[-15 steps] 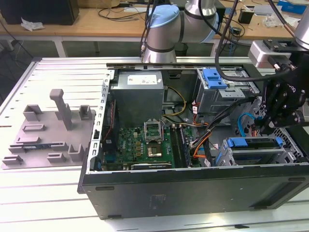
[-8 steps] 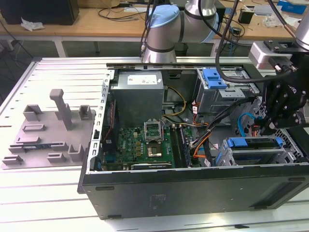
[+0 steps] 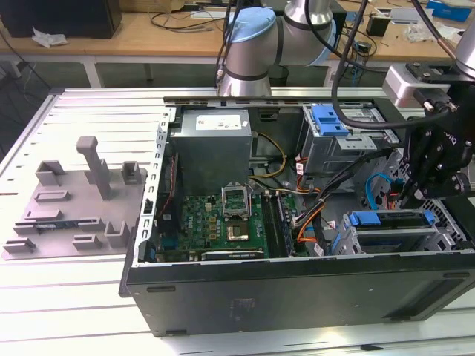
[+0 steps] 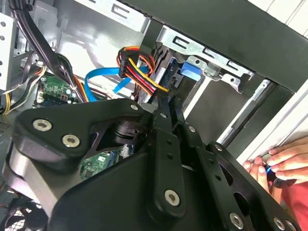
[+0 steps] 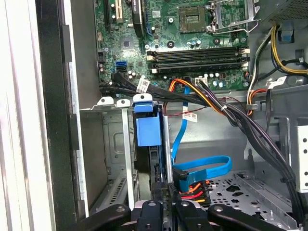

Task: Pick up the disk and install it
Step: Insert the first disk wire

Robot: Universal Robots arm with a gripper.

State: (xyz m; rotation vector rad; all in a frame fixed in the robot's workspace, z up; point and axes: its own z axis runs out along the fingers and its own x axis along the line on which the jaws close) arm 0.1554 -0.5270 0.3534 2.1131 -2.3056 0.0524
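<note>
Gripper: poised low at the drive cage; it is nearly shut, most likely clamped on something.
Disk: standing on edge in the cage slot straight ahead of the gripper, blue carrier tab at its far end; it looks partly seated.
Blue cable: looping just beside the gripper; it could snag if you drift sideways.
Wire bundle: red, yellow and black leads close by the tips; pressing on could pinch them against the carrier.
Person's hand: held out beyond the case edge off to the gripper's side; keep your moves away from it.
Motherboard: farthest out, beyond the cage.
</note>
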